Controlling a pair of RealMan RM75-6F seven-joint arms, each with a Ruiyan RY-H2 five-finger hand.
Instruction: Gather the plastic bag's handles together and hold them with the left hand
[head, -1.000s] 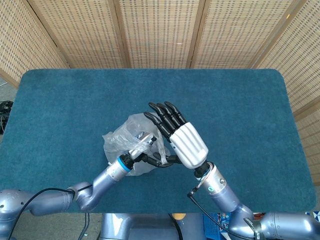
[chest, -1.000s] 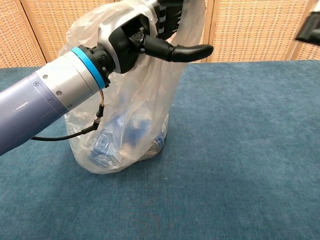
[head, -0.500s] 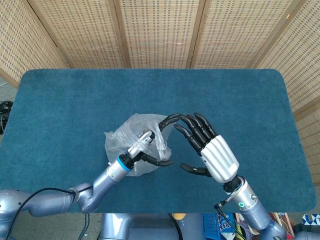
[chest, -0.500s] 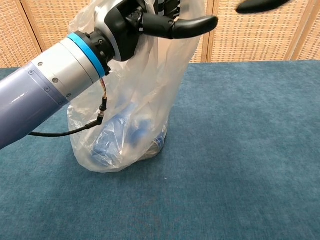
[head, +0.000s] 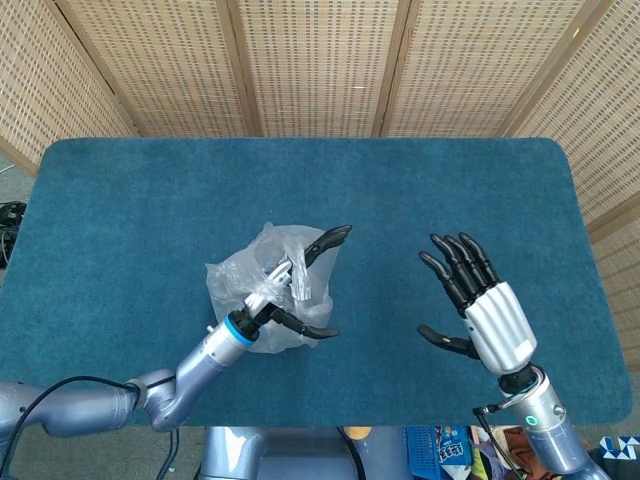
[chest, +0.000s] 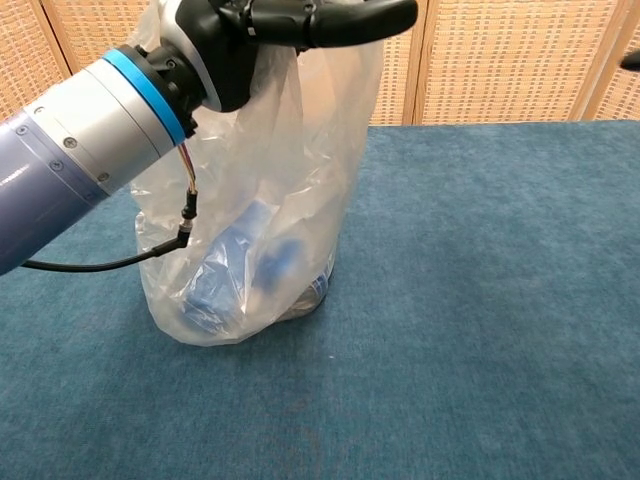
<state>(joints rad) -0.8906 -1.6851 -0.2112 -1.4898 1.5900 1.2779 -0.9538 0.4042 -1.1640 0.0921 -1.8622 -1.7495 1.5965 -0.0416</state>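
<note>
**Bag handles in left hand, right hand clear**

The plastic bag (chest: 270, 230) stands on the blue table (head: 480, 200), left of the table's centre and toward the near edge. It is clear film with blue items (chest: 240, 270) bunched in the bottom, which rests on the cloth. The top is drawn up into a neck — the handles (head: 285, 268) go up into the left hand (head: 290, 285).

The left hand sits right on top of the bag, fingers spread open, with the gathered film at the neck between them; two dark fingers (head: 328, 238) stick out past the bag toward the table's centre. In the chest view the hand (chest: 260, 25) is at the top edge of the frame, so the exact spread of the fingers cannot be told there.

The right hand (head: 480, 315) is well apart from the bag, on the far side of the table's centre toward the right edge — fingers spread, thumb out, holding nothing.

A woven screen (head: 320, 60) stands behind the table's far edge.
</note>
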